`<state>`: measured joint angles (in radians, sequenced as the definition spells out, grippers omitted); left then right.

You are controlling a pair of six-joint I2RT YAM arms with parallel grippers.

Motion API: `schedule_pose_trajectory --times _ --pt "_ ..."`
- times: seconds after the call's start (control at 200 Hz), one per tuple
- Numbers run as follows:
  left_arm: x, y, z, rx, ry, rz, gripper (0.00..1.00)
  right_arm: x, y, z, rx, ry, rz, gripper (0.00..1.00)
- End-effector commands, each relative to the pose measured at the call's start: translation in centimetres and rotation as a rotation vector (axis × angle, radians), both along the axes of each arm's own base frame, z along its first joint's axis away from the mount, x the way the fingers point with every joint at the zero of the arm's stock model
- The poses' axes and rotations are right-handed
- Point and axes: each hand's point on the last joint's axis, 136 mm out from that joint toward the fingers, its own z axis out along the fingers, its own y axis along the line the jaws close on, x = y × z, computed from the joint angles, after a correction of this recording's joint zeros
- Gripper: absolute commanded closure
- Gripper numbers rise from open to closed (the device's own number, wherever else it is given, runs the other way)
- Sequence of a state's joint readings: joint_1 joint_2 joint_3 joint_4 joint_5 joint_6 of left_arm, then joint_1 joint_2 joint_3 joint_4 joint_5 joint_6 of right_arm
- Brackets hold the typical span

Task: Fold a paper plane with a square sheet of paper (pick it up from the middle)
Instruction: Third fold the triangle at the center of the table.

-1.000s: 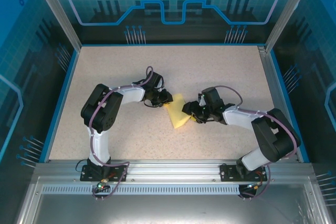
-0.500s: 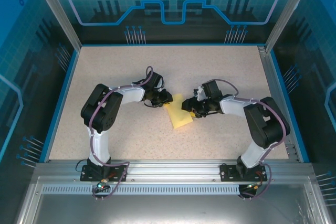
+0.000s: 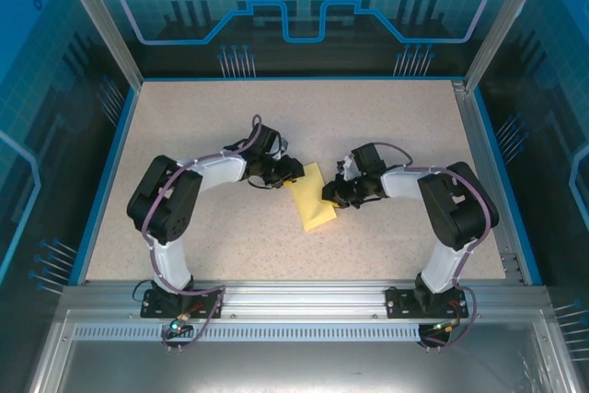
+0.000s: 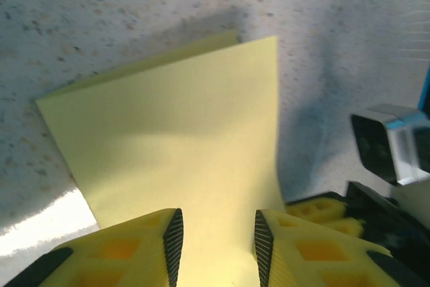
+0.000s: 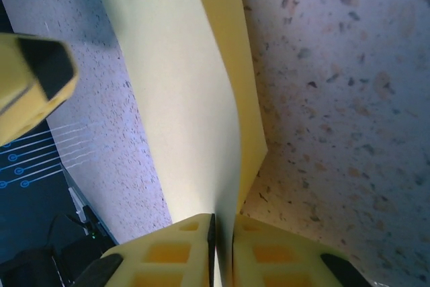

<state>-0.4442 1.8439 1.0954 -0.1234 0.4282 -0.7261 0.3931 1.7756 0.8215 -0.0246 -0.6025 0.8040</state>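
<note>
Midway across the speckled worktop (image 3: pixel 202 126) lies the yellow paper sheet (image 3: pixel 316 212), folded over on itself and flanked by both hands. Its long edges run obliquely, from the far end between the arms toward the near side. The left hand (image 3: pixel 293 173) reaches in over its far left corner. From the left wrist camera its ridged black pads (image 4: pixel 173 243) stand a narrow gap apart with the paper lying flat between and under them, not squeezed. That view also gives two clean straight edges meeting at a sharp far corner, with the rim of a lower layer peeking out just behind the far edge.

The right hand (image 3: pixel 331 196) comes in at the opposite long edge. Its fingers (image 5: pixel 259 247) are pinched nearly together on the paper's edge, and the sheet rises off the worktop there in a shallow bow, its outer edge curling down to the surface. The two hands sit close, only the paper's width separating them.

Around the paper the worktop spreads broadly to the blue rim (image 3: pixel 112 163) on the far, left and right sides, and the arms' elbows bend outward over that room.
</note>
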Motion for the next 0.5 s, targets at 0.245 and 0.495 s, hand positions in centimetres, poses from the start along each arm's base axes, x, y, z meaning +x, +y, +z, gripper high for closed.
schedule_pose_trajectory --times 0.245,0.495 --pt "-4.6 -1.8 0.1 -0.045 0.074 -0.042 0.65 -0.6 1.5 -1.0 -0.029 0.013 -0.109 0.93" --pt "-4.3 -2.4 -2.2 -0.033 0.113 -0.041 0.68 -1.0 1.4 -0.7 -0.044 0.002 -0.150 0.87"
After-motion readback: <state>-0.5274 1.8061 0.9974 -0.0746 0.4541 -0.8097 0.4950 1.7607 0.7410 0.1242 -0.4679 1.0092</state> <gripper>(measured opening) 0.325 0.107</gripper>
